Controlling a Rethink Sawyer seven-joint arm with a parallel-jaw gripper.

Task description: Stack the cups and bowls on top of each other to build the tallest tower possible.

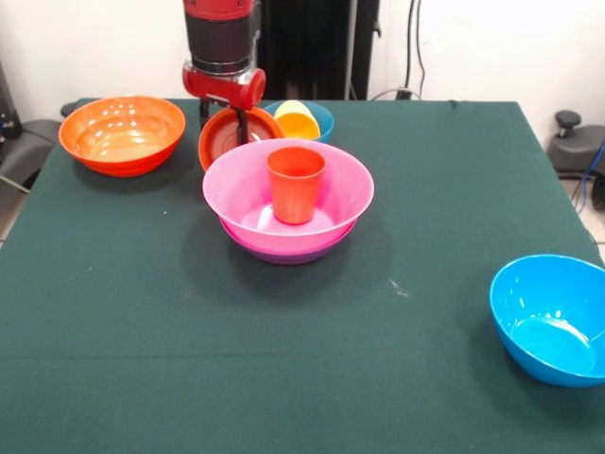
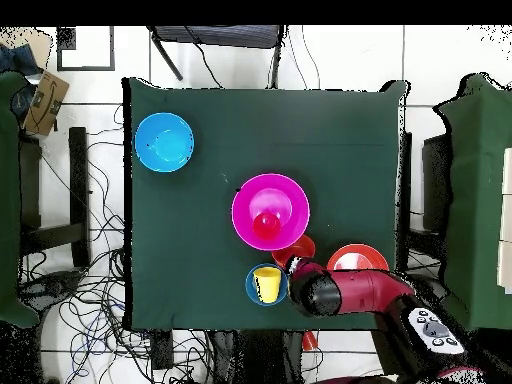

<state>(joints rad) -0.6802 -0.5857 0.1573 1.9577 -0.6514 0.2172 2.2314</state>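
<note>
One small orange bowl (image 1: 227, 135) sits tilted in the tool (image 1: 225, 121), which is open around its rim. Its target, the tower (image 1: 288, 199), a pink bowl over purple with an orange cup (image 1: 295, 183) inside, stands on the desk (image 1: 312, 359) just camera-side of it.

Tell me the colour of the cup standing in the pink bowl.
Orange cup, clearest in the front view.

Green table (image 1: 142, 312), scattered bowls (image 1: 553, 317)
</note>
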